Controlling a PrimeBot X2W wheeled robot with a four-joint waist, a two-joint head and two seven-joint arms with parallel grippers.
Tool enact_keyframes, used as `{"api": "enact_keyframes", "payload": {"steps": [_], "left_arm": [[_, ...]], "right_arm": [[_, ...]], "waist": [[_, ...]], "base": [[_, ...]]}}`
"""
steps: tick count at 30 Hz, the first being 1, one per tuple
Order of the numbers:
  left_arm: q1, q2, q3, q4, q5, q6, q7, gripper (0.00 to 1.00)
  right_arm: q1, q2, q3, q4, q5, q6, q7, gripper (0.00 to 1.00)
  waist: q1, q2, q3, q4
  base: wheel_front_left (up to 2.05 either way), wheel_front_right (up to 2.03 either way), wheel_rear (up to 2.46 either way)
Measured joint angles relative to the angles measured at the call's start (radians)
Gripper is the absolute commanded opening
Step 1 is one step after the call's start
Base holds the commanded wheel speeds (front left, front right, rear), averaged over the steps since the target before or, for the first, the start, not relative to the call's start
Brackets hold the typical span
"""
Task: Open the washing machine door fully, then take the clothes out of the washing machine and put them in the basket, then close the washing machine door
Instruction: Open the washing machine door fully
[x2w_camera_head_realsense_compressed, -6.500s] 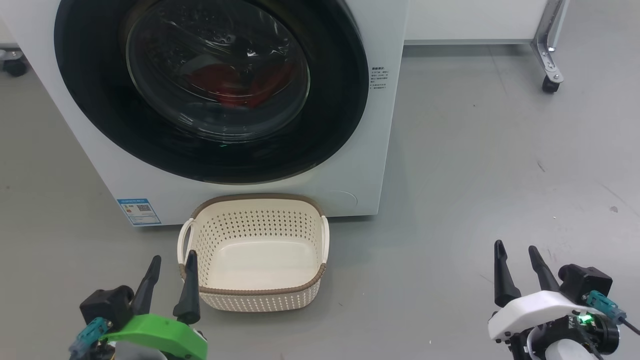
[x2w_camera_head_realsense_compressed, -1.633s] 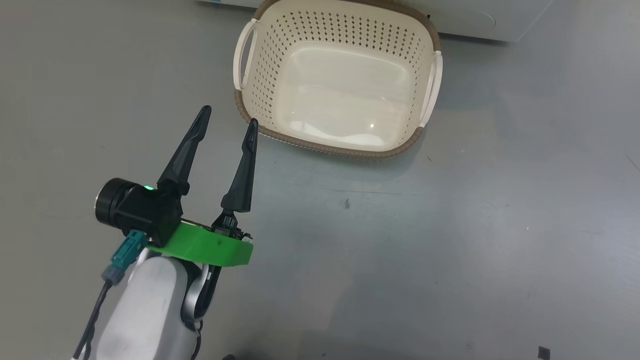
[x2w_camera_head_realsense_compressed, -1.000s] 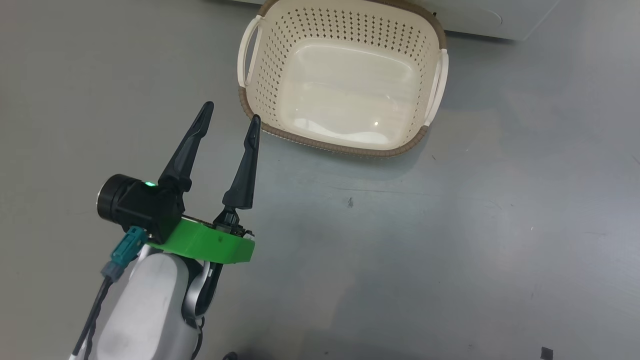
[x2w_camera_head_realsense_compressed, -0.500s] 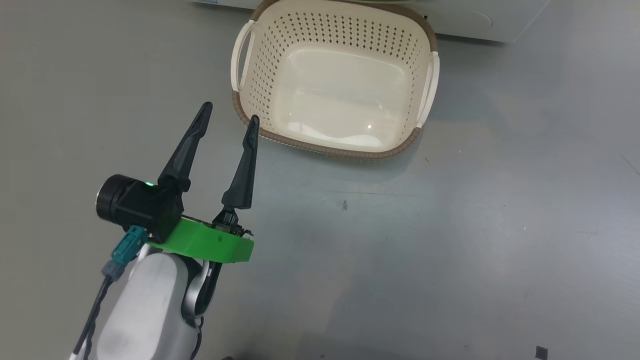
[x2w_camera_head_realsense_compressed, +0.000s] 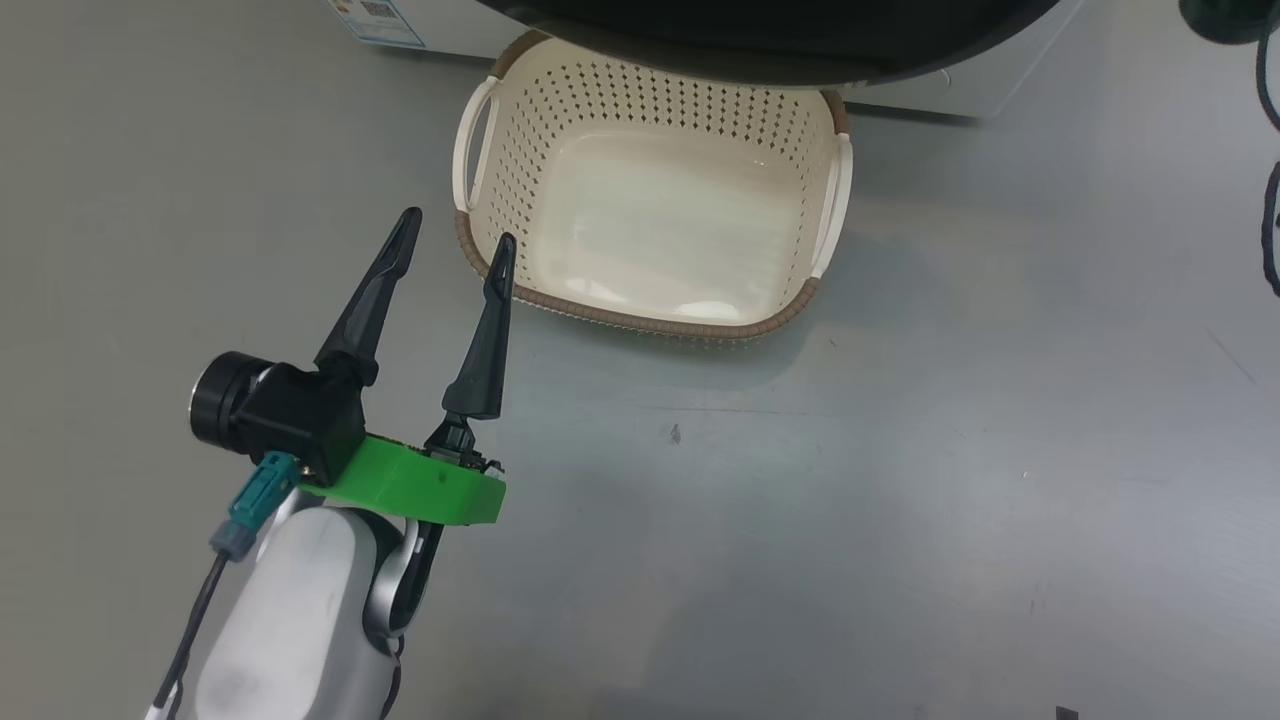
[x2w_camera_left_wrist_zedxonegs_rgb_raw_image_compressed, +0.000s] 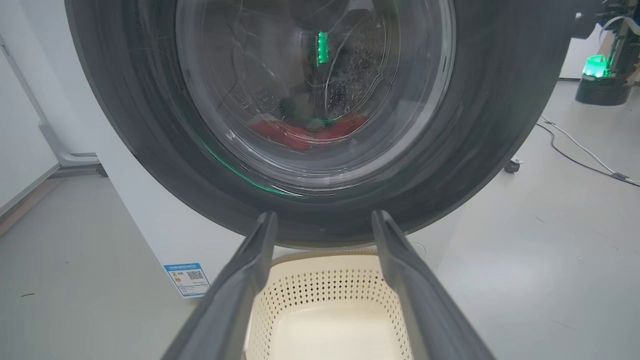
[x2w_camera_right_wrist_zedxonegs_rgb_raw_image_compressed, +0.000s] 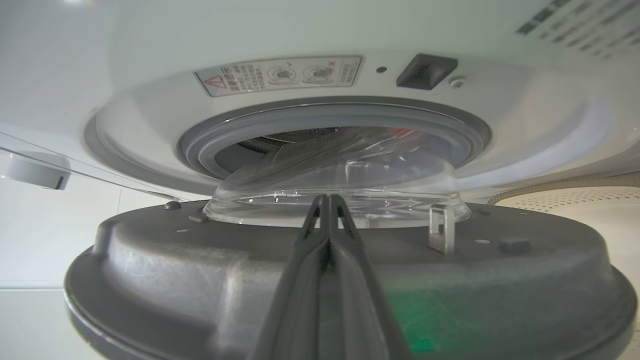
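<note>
The right pincer (x2w_camera_right_wrist_zedxonegs_rgb_raw_image_compressed: 327, 199) is found pressed together, with the ajar washing machine door (x2w_camera_right_wrist_zedxonegs_rgb_raw_image_compressed: 175, 270) just ahead. The left pincer (x2w_camera_head_realsense_compressed: 459, 226) is spread, farther off.

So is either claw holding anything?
No, nothing. The left gripper is open and empty; the right gripper is shut on nothing, tips at the inner face of the washing machine door.

Grey glossy floor (x2w_camera_head_realsense_compressed: 900, 450), white wall (x2w_camera_left_wrist_zedxonegs_rgb_raw_image_compressed: 20, 125), cable (x2w_camera_left_wrist_zedxonegs_rgb_raw_image_compressed: 577, 147) lying loose
</note>
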Motion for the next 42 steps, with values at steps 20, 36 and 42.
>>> {"api": "enact_keyframes", "payload": {"steps": [20, 36, 42], "left_arm": [[0.037, 0.000, 0.008, 0.033, 0.007, 0.008, 0.000, 1.00], [0.128, 0.001, -0.006, 0.087, 0.033, 0.008, 0.000, 1.00], [0.147, 0.001, -0.008, 0.091, 0.041, 0.008, 0.000, 1.00]], "right_arm": [[0.173, 0.073, 0.056, 0.025, 0.050, 0.081, 0.116, 0.00], [0.332, 0.139, 0.132, -0.015, 0.066, 0.105, 0.204, 0.00], [0.388, 0.153, 0.146, -0.039, 0.070, 0.106, 0.216, 0.00]], "waist": [[0.0000, 0.0000, -0.105, -0.021], [0.0000, 0.0000, -0.217, -0.023], [0.0000, 0.0000, -0.258, -0.014]], "base": [[0.00, 0.00, 0.00], [0.00, 0.00, 0.00], [0.00, 0.00, 0.00]]}}
